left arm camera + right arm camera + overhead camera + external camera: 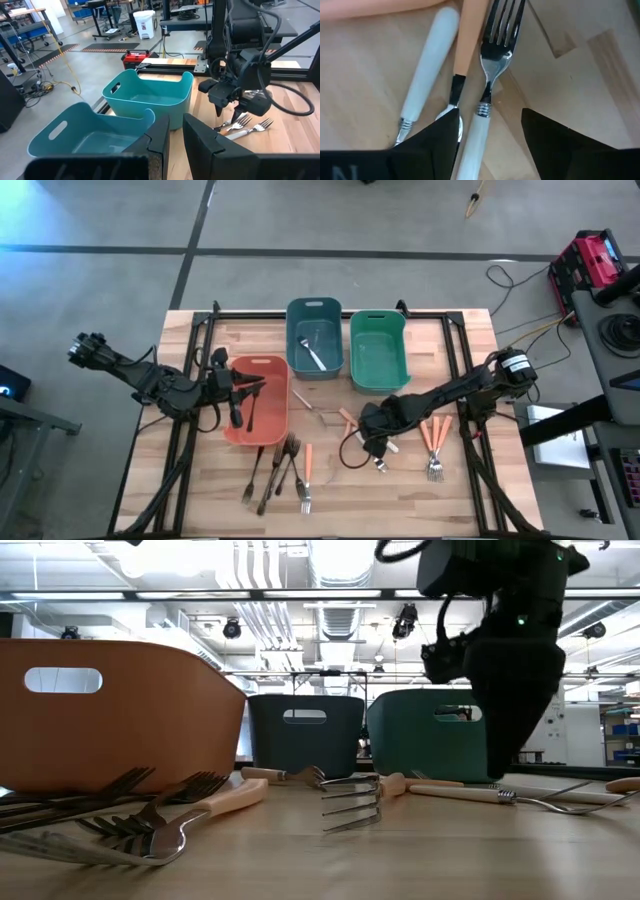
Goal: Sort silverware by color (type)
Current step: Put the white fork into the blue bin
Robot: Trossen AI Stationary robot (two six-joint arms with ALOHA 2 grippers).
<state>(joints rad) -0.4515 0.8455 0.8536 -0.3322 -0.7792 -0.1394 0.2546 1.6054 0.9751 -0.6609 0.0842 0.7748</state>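
My right gripper [380,448] points down, open, just above loose silverware near the table's middle right. In the right wrist view its fingers stand on either side of a white-handled fork [487,70]. Beside that fork lie an orange-handled piece [470,40] and another white-handled piece [427,65]. My left gripper [255,387] hovers over the salmon bin [270,365], its fingers [160,137] close together with nothing seen between them. A dark utensil [250,412] lies in that bin and a silver one [315,358] in the blue bin [300,310]. Dark forks [268,472] lie near the front edge.
The green bin [378,320] stands right of the blue one at the back. Orange-handled forks [435,445] lie right of my right gripper and one [306,478] lies by the dark forks. A thin silver piece [305,405] lies mid-table. Black rails [470,380] frame the table.
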